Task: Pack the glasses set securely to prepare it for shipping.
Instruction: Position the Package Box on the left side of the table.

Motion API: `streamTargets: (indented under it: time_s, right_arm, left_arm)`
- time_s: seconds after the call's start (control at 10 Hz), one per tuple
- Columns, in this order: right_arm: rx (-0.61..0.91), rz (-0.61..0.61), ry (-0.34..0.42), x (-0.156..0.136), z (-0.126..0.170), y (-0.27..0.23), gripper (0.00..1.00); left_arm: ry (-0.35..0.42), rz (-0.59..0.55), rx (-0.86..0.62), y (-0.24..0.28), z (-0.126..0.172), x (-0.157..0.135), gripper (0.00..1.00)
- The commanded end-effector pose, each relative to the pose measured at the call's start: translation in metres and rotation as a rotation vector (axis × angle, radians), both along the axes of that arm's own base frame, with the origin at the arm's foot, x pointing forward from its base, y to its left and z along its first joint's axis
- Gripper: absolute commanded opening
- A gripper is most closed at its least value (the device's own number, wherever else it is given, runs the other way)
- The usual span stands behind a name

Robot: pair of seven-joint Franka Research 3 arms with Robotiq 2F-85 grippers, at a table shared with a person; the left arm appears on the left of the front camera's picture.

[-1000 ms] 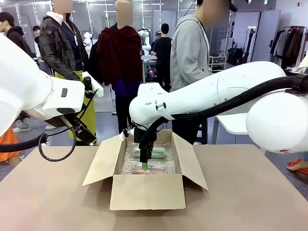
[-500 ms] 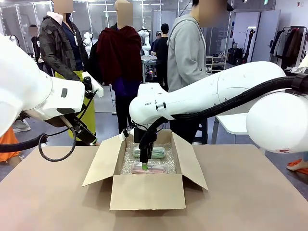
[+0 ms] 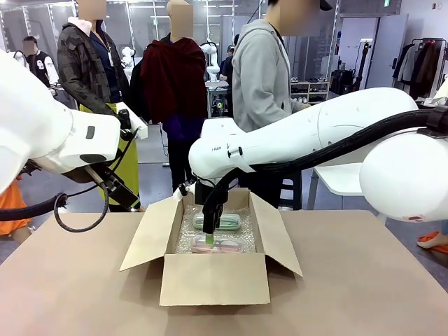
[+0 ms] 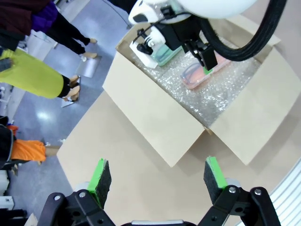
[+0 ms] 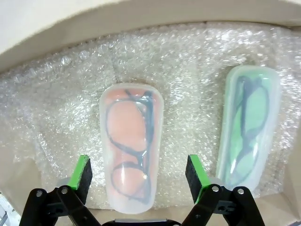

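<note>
Hanging down inside the open cardboard box [image 3: 213, 280], the right gripper [image 5: 138, 172] had its two green-padded fingers spread wide, with nothing pinched between them. Directly below it, framed by the two pads, lay the pink-tinted clear case [image 5: 129, 141] with its long axis running away from the wrist and dark-framed glasses showing through the lid. A strip of bubble wrap [image 5: 188, 70] showed between each pad and the case's sides, so the pads stood just beside it rather than against it. How high the fingertips hung above the case could not be told.

The mint-green case [image 5: 247, 136] lay outside the fingers' span, past one pad, parallel to the pink one and apart from it, also with dark glasses inside. Both cases rested flat on the bubble wrap lining the box floor. From the front, the mint case sat on the far side of the gripper and the pink one on its near side.

The left gripper [image 4: 156, 176] was spread wide too and empty, raised above the brown table [image 3: 70, 294] off to the box's side. Ahead of its fingers lay the box with its flaps folded outward and the right arm reaching into it. A person [image 3: 262, 84] in a grey hooded top stood beyond the box at the table's far side.
</note>
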State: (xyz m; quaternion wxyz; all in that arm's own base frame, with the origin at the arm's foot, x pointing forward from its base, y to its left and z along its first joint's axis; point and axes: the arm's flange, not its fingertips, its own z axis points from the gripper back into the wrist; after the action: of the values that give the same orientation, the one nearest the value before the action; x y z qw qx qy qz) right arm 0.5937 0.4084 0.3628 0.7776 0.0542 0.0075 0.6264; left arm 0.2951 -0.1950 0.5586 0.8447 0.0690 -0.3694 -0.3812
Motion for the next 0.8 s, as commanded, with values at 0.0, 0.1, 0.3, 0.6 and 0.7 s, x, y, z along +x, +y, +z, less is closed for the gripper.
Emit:
streamTargets:
  time_s: [0.0,0.1,0.3,0.6,0.7]
  right_arm:
    - [0.024,-0.043,-0.036,-0.023,0.024,-0.009,1.0]
    - [0.036,-0.075,-0.035,-0.031,0.034,-0.021,1.0]
    - [0.084,-0.165,-0.085,-0.058,0.067,-0.058,1.0]
    - [0.192,-0.34,-0.16,-0.12,0.105,-0.146,1.0]
    - [0.229,-0.396,-0.175,-0.137,0.108,-0.172,1.0]
  left_arm:
    - [-0.04,0.067,-0.051,0.022,0.004,-0.021,1.0]
    - [-0.073,0.14,-0.079,0.029,0.005,-0.038,1.0]
    - [-0.242,0.146,-0.155,0.035,-0.009,-0.064,1.0]
    - [-0.407,0.193,-0.324,0.054,-0.076,-0.091,1.0]
    - [-0.411,0.215,-0.366,0.06,-0.092,-0.095,1.0]
